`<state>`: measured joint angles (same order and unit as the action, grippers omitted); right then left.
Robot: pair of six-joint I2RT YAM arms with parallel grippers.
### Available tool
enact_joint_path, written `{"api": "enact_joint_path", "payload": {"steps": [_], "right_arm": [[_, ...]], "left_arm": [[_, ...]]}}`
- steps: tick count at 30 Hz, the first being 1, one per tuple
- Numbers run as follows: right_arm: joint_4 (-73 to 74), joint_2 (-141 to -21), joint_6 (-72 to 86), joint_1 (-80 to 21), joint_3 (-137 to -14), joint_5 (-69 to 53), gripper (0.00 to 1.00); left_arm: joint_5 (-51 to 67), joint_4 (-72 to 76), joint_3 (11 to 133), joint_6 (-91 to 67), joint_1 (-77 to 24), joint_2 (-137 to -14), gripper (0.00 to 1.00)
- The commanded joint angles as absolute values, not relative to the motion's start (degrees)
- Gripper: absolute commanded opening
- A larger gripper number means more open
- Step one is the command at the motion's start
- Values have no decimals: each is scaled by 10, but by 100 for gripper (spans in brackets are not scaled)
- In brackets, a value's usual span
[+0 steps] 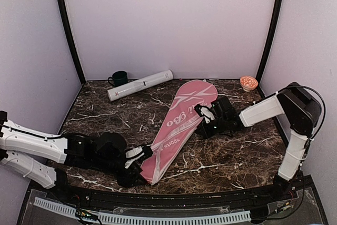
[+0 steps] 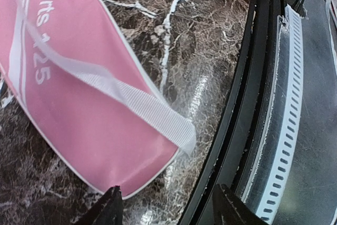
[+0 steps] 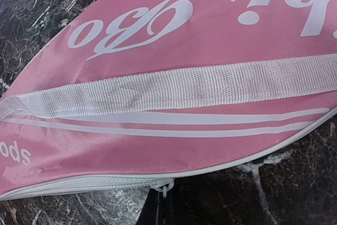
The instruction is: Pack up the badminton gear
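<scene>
The pink racket-shaped bag [image 1: 179, 125] with white lettering lies flat and diagonal across the marble table, its narrow end nearest me. My left gripper [image 1: 142, 160] sits just off that narrow end. In the left wrist view it [image 2: 166, 201] stands open with only bare marble and the edge of the table's black front rail between its fingers, and the bag's tip [image 2: 105, 146] lies just ahead of the left finger. My right gripper [image 1: 202, 113] is at the bag's right edge, shut [image 3: 164, 206] on the white zipper pull [image 3: 165, 186]. The long white tube [image 1: 140, 84] lies at the back left.
A dark green mug [image 1: 119, 78] stands behind the tube. A small orange bowl [image 1: 248, 82] sits at the back right corner. The bag's white strap [image 2: 131, 98] lies loose over it. The table's black front rail [image 2: 231, 130] runs close to my left gripper.
</scene>
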<state>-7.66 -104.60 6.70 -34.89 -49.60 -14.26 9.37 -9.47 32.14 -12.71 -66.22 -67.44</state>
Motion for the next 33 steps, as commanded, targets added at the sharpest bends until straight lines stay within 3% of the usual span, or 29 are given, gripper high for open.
{"api": "enact_joint_path", "payload": {"steps": [1, 8, 17, 24, 28, 33], "right_arm": [[-65, -1042, 46, -344, -500, -168, 0], [-63, -1028, 29, -344, -490, -214, 0], [-47, -1027, 20, -305, -493, -253, 0], [-31, -1036, 6, -303, -505, -254, 0], [-52, -1021, 15, -309, -489, -268, 0], [-66, -993, 16, -335, -466, -262, 0]], "left_arm": [[48, -4, 291, -30, -703, -691, 59], [-11, 71, 234, 67, -720, -635, 60], [-31, 178, 201, 195, -723, -695, 60], [-5, 206, 205, 270, -723, -762, 51], [-5, 224, 224, 274, -723, -801, 42], [-28, 261, 241, 248, -723, -821, 39]]}}
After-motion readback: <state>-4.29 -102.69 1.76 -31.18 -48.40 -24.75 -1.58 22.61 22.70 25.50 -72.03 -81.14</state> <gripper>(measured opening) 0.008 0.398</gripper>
